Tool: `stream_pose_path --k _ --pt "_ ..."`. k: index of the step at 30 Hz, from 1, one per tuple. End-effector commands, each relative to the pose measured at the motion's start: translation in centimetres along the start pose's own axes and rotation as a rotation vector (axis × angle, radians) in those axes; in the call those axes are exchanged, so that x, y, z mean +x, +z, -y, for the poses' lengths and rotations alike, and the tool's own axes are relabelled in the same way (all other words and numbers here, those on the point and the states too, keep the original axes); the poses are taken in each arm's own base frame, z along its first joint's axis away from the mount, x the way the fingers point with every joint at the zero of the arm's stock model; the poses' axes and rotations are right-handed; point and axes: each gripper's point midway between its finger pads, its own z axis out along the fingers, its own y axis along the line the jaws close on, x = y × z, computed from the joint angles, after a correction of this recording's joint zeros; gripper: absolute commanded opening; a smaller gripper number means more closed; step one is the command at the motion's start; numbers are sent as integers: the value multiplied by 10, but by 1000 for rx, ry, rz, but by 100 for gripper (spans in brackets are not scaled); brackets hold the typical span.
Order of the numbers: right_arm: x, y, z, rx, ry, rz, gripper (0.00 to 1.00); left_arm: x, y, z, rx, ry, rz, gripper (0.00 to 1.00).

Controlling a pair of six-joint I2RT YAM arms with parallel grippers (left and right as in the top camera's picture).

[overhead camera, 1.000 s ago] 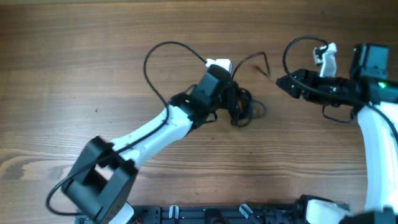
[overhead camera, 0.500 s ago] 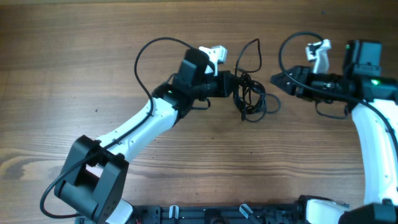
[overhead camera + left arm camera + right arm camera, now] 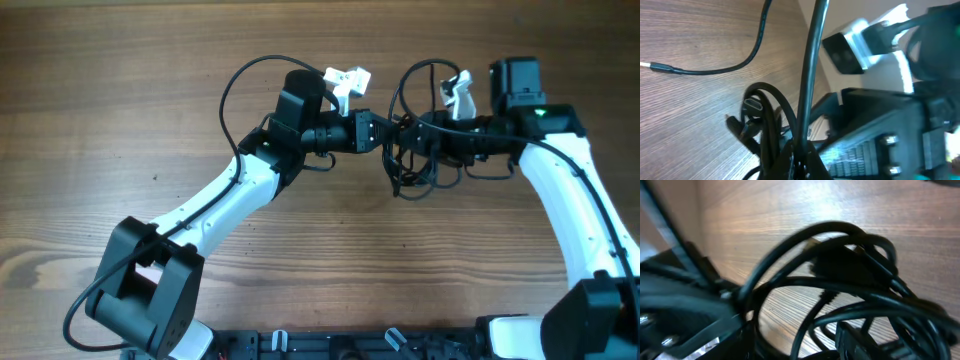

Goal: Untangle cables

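Observation:
The cables (image 3: pixel 408 172) are a small black tangle at the middle of the wooden table, with one loop (image 3: pixel 404 85) arching up and back. My left gripper (image 3: pixel 384 133) reaches in from the left and is shut on a strand at the tangle's left side. In the left wrist view that strand (image 3: pixel 810 65) rises from the pinched tips (image 3: pixel 802 156), beside coils with a plug (image 3: pixel 752 106). My right gripper (image 3: pixel 424 134) comes from the right, its tips buried in the tangle opposite the left one. Cable loops (image 3: pixel 840 265) fill the right wrist view and hide how its jaws stand.
A loose thin cord with a small plug end (image 3: pixel 661 67) hangs above the wood. The left arm's own thick wire (image 3: pixel 235 90) loops out behind it. White camera mounts (image 3: pixel 347 80) (image 3: pixel 458 92) stick up on both wrists. A black rail (image 3: pixel 350 345) runs along the near table edge.
My right gripper has moved left from the table's right side into the tangle. My left gripper still holds the cables and has turned to point right, drawing the bundle up a little.

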Motion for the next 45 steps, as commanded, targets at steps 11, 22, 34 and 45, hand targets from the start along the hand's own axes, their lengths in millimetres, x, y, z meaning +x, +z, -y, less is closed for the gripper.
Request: stream_pose_path --k 11,22,34,45 --pt "1 14 20 54 56 3 47 -24 -18 30 141 -87 35 4" --pt "-14 24 10 73 23 66 12 -24 -19 30 149 -146 27 4" --pt "-37 -86 -27 -96 -147 335 4 -28 -47 -54 -143 -203 82 4" --pt "-37 -172 -29 -305 -131 509 4 -16 -56 -81 -257 -226 65 4"
